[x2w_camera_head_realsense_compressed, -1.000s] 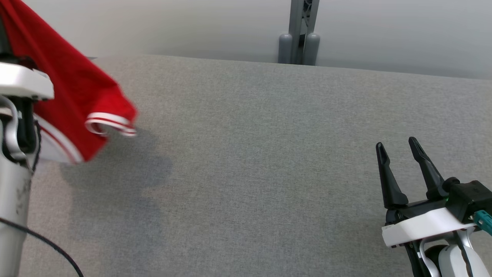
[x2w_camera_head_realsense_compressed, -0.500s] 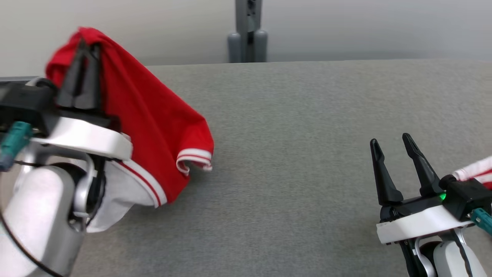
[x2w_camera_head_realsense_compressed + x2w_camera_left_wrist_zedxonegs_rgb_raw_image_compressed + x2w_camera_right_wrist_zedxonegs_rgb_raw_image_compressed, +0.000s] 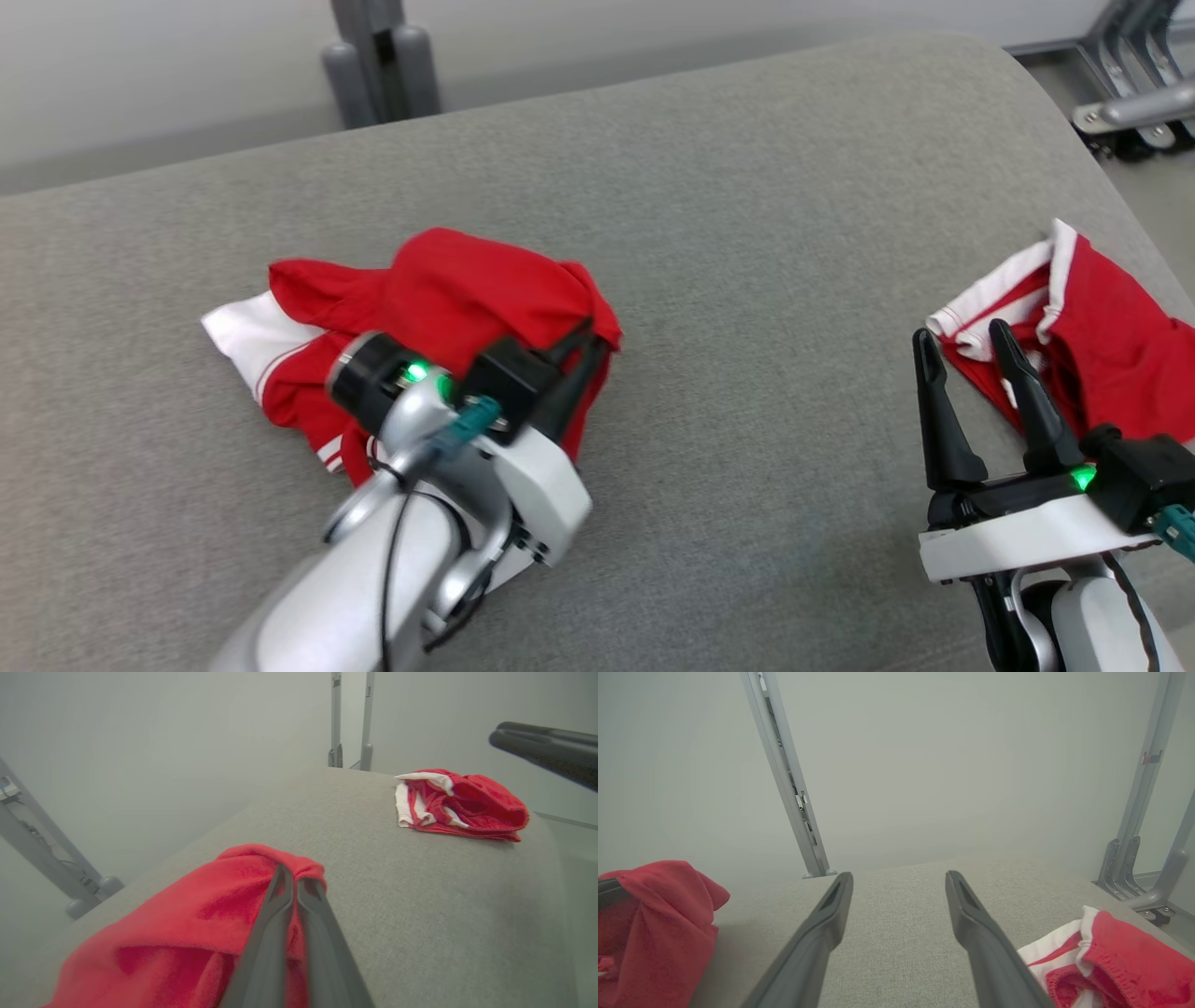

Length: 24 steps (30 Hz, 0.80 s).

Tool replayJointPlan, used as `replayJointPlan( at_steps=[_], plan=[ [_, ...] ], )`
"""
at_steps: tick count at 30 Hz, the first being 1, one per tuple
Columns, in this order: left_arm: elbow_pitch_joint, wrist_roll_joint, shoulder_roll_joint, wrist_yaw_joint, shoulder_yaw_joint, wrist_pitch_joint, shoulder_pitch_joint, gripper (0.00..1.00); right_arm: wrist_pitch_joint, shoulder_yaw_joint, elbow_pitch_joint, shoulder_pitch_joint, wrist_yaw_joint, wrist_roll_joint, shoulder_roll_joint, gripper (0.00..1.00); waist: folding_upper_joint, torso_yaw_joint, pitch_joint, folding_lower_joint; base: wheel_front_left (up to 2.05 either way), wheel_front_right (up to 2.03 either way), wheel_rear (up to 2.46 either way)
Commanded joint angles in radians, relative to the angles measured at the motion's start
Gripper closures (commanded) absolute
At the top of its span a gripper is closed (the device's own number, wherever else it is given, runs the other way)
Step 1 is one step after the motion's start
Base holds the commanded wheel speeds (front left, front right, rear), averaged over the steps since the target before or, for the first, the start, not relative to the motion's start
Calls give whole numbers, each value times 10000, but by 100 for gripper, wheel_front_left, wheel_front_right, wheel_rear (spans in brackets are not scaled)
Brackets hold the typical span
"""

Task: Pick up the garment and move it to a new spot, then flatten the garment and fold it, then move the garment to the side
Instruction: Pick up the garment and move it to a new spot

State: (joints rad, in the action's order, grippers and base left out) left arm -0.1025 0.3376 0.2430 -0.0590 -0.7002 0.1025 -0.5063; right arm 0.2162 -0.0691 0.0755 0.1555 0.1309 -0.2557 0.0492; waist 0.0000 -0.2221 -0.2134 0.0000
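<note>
Down from mid-air has come the red fabric garment with white striped trim (image 3: 448, 280): half a second ago it hung from the raised left gripper, and it now lies bunched on the grey woven upholstered surface (image 3: 747, 280), left of centre in the head view. That view's framing has also shifted, so the camera itself has turned.

The left gripper (image 3: 586, 343) is still well above the surface at the heap's right edge. Its two dark fingers are pressed together and pinch a fold of red cloth between their tips, which the left wrist view shows clearly (image 3: 292, 877), the garment (image 3: 187, 914) spreading below and to the left of them. A white panel with thin red stripes sticks out at the heap's left end.

The right gripper (image 3: 963, 347) sits at the lower right, fingers spread wide with nothing between them (image 3: 899, 879), above bare grey fabric. Just beyond it, near the surface's rounded right edge, lies a second crumpled red and white garment (image 3: 1111, 345), well apart from the first (image 3: 462, 805); its elastic-stitched hem shows in the right wrist view (image 3: 1125, 961).

A grey metal stand post (image 3: 378, 56) rises behind the far edge.
</note>
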Motion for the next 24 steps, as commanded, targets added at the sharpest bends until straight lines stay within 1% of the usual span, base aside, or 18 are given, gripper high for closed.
replayJointPlan(
  at_steps=[1,8,12,13,14,17,21,24],
  plan=[
    [-112,-40,-17,65,-50,6,-177,100,87,-12,26,149,-4,-70,33,0,0,-355,-294,0,0,0,0],
    [-1695,-143,-936,764,-1003,-130,-648,100,245,-31,216,311,-4,-125,38,0,0,-616,-581,0,0,0,0],
    [-2549,124,-1335,1227,-1399,-258,-774,100,303,-36,323,405,-4,-137,38,0,0,-646,-677,0,0,0,0],
    [-2700,110,-1408,1265,-1464,-343,-810,78,321,-35,351,415,-4,-143,38,0,0,-644,-684,0,0,0,0],
    [-2805,151,-1477,1348,-1546,-425,-831,0,331,-31,382,421,-4,-143,38,0,0,-642,-681,0,0,0,0],
    [-2872,367,-1584,1536,-1737,-714,-849,0,344,72,447,450,-4,-109,36,0,0,-556,-656,0,0,0,0],
    [-2438,804,-1607,1697,-1798,-947,-734,0,364,271,505,411,-4,33,38,0,0,-299,-500,0,0,0,0],
    [-1822,1123,-1368,1735,-1650,-1086,-548,0,357,405,474,428,-4,111,38,0,0,-56,-359,0,0,0,0]
  ],
)
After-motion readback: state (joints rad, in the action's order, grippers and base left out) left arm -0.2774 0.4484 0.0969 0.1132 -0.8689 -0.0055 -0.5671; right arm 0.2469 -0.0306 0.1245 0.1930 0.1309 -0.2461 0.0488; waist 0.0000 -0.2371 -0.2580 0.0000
